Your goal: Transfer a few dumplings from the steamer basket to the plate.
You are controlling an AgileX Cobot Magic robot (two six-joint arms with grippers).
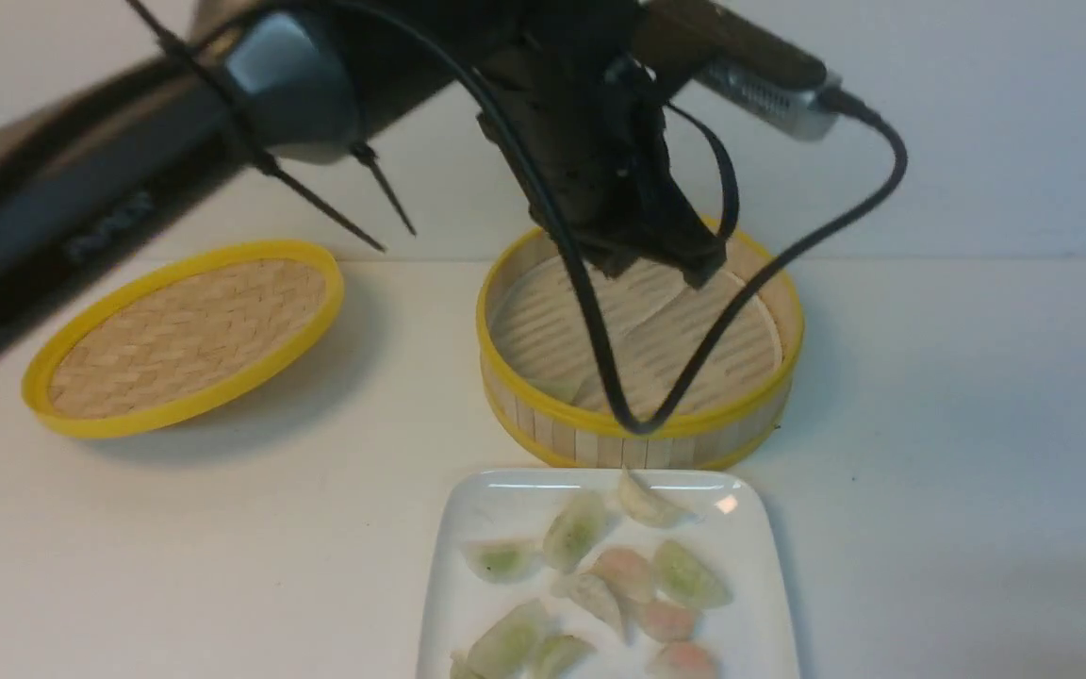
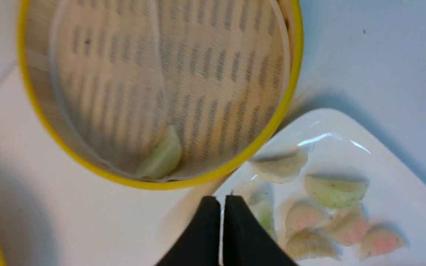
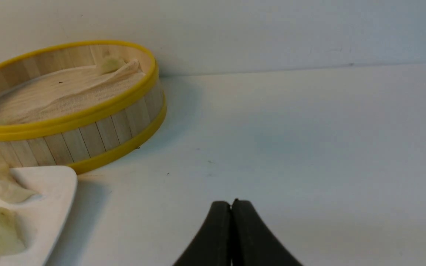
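The steamer basket (image 1: 543,401) stands mid-table with its white liner showing. Two greenish dumplings lie inside against the wall; the right wrist view shows both. The white plate (image 1: 755,556) sits just in front of the basket and holds several dumplings, green ones (image 1: 576,528) and pink ones (image 1: 628,571). My left gripper (image 1: 699,269) hangs above the basket, shut with nothing between its fingers. In the left wrist view, its tips (image 2: 222,201) line up between the basket rim (image 2: 154,184) and the plate's corner. My right gripper (image 3: 231,203) is shut and empty over bare table, right of the basket.
The flat woven lid (image 1: 185,335) with its yellow rim lies tilted at the left of the table. The left arm and its cable (image 1: 760,273) cross over the basket. A white wall runs close behind the basket.
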